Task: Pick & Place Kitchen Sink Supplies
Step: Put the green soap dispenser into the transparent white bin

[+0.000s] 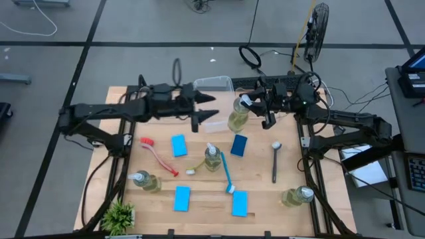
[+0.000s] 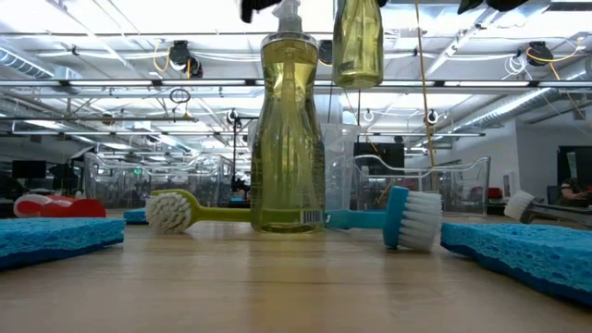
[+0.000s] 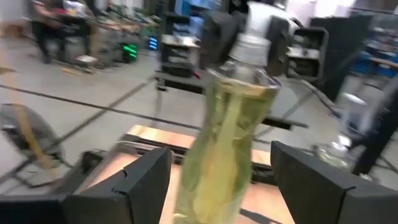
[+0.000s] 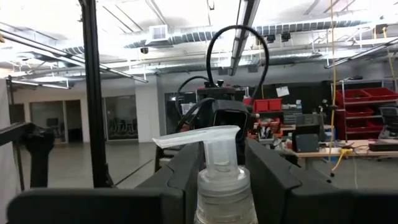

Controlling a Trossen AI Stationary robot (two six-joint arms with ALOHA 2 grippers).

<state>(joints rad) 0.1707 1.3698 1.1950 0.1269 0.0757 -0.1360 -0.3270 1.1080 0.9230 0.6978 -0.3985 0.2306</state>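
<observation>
My right end effector (image 1: 255,101) grips a raised bottle (image 1: 238,117) by its neck; left end effector (image 1: 211,111) open beside it; a slip could drop it.

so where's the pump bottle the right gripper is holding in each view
High view: the held pump bottle sits at upper centre, by the clear bin, its neck in the right gripper.
Low view: only its base hangs at the top edge.
Left wrist view: centre, between the left gripper's open fingers.
Right wrist view: bottom centre, pump head up.
Shared landmark: its white pump head.
</observation>
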